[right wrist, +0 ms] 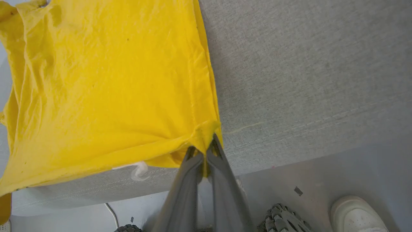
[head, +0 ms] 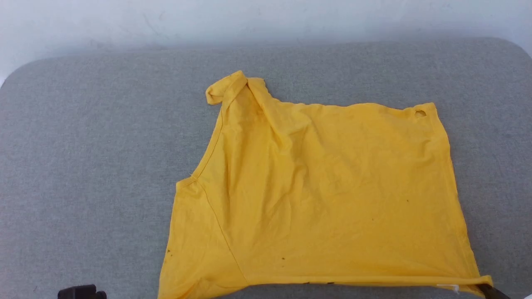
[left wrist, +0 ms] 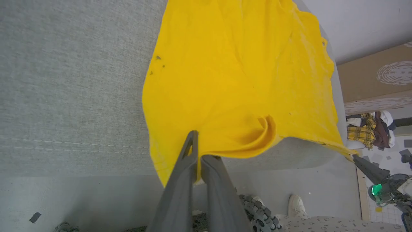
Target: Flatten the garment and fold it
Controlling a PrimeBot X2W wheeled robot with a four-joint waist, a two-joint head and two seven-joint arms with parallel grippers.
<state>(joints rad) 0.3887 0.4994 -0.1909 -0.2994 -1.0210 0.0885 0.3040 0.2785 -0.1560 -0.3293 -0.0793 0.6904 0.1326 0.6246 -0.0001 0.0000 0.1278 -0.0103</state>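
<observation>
The left gripper [left wrist: 199, 151] is clamped on the near edge of the garment [head: 324, 187], with a curl of yellow cloth bunched just beside its fingers. The right gripper [right wrist: 204, 149] is pinched tight on the near hem corner, where the cloth puckers into the jaws. From those two holds the shirt spreads away over the grey bench [head: 91, 145], plain side up, mostly flat but rippled, its near edge reaching past the bench's lip. At the far side a sleeve [head: 226, 89] is rolled over on itself. The cloth looks thin, light and limp. It will likely sag between grips, stretch under a hard pull and crease readily. Hems and corners seem the soundest places to hold, taking both layers and pulling evenly outward.
</observation>
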